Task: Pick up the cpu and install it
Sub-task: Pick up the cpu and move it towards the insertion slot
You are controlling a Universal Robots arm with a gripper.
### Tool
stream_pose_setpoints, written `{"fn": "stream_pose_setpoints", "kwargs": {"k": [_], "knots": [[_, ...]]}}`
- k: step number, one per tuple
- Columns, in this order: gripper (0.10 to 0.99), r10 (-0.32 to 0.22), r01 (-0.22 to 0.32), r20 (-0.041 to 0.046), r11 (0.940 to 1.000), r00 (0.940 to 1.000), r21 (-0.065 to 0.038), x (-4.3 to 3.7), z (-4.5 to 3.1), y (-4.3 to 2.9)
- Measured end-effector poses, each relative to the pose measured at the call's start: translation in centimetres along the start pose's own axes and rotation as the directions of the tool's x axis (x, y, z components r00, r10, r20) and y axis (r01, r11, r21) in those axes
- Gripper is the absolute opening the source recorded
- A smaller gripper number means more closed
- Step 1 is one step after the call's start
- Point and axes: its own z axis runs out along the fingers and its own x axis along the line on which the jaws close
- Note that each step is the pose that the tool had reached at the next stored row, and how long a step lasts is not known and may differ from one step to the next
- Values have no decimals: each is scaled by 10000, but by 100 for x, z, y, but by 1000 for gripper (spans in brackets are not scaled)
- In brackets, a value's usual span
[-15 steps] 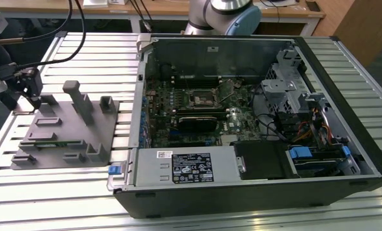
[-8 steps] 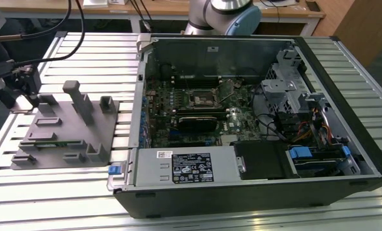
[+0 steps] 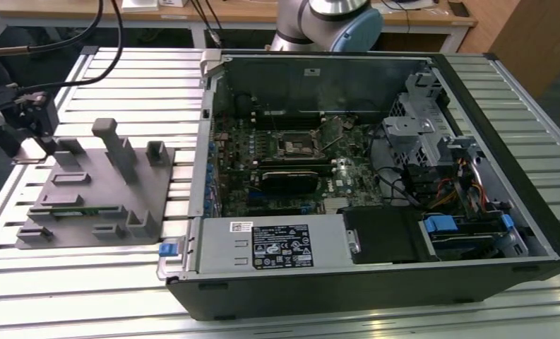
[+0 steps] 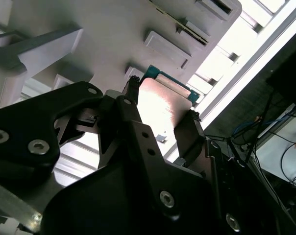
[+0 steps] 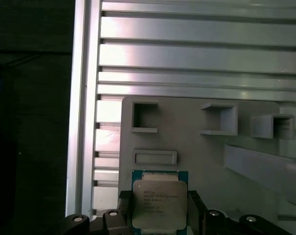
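Two jaws clamp the cpu [image 5: 159, 203] by opposite edges, chip centred between them, grey holder [image 5: 211, 161] just beneath. Risk: edge grip is thin; a slip or tilt could drop it or seat it skewed in the socket [image 3: 292, 147], bending contacts

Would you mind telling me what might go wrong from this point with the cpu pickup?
The gripper straddles the cpu by its thin edges, so it may tilt or slip on lifting. Upright posts on the grey holder stand close by and could be clipped. The socket lies deep inside the open case among cables, leaving a tight path.
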Motion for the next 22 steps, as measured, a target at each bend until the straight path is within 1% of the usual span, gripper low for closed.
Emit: {"fn": "stream_pose_setpoints", "kwargs": {"k": [22], "knots": [[541,0,0,0,10000,10000,0,-2,-137,5]]}}
